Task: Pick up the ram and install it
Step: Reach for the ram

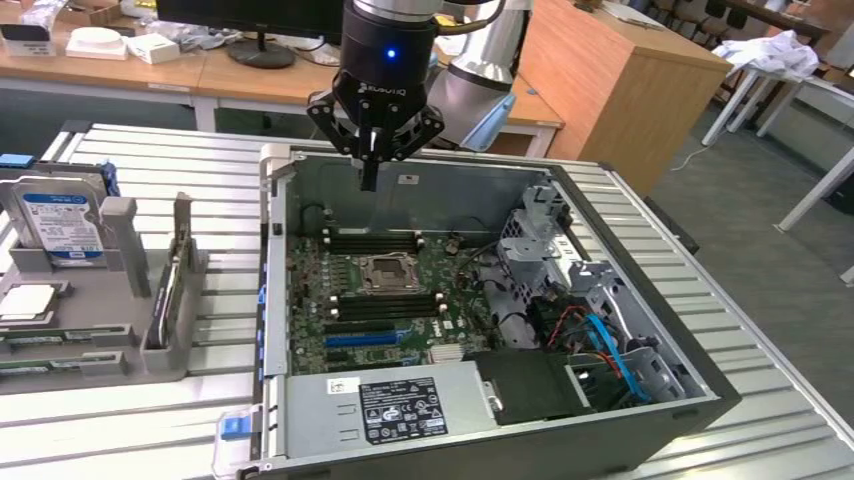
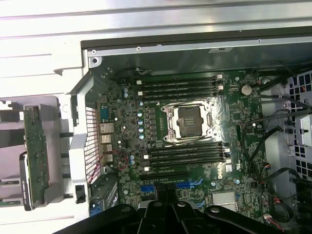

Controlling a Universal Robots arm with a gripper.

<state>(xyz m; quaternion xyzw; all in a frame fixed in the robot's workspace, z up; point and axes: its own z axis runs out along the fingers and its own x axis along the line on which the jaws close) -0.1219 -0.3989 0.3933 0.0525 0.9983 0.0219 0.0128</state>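
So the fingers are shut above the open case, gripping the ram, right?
Not quite. In the exterior view the fingers are shut above the open case but hold nothing; the ram stands in the grey holder beside it.

The room is lit bright and even from above, so the ribbed table comes out nearly white in the wrist view, with its ribs faint, and in the exterior view it has a pale shine. Inside the case it is dimmer, because the walls put a soft shade on the board, and only the metal frame of the socket gives small glints. My gripper is a black shape with little detail, and a small blue lamp glows on it.
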